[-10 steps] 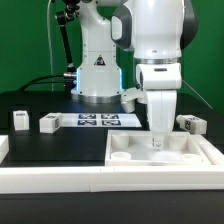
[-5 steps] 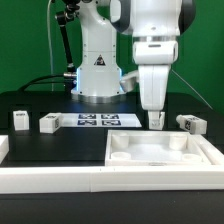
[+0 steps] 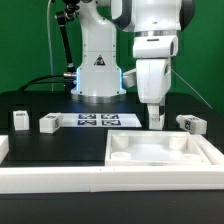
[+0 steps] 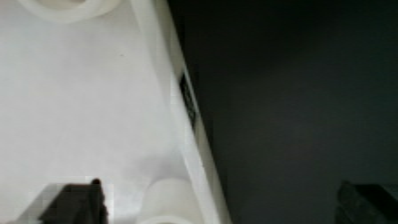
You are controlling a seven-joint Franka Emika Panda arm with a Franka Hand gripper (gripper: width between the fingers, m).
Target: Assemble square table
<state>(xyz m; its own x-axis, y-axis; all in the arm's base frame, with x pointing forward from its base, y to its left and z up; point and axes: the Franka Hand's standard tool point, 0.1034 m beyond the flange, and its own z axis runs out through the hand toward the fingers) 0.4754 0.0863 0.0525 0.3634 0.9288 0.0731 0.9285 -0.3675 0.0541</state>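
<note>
The square table's white slab (image 3: 165, 152) lies flat at the exterior view's right, with round sockets in its recess. My gripper (image 3: 156, 122) hangs open just above the slab's back rim, with nothing between its fingers. In the wrist view the gripper (image 4: 222, 205) straddles the slab's rim (image 4: 183, 110). One dark fingertip (image 4: 75, 203) is over the white recess and the other is over the black table. Loose white legs lie apart on the table: two at the left (image 3: 20, 120) (image 3: 48, 123), one behind my gripper and one at the right (image 3: 190, 123).
The marker board (image 3: 98, 120) lies flat between the robot base (image 3: 98, 70) and the slab. A long white rail (image 3: 60, 180) borders the black table at the front. A dark stand with cables (image 3: 62, 45) rises at the back left.
My gripper rose out of the slab's recess to just above its back rim. Its jaws widened a little.
</note>
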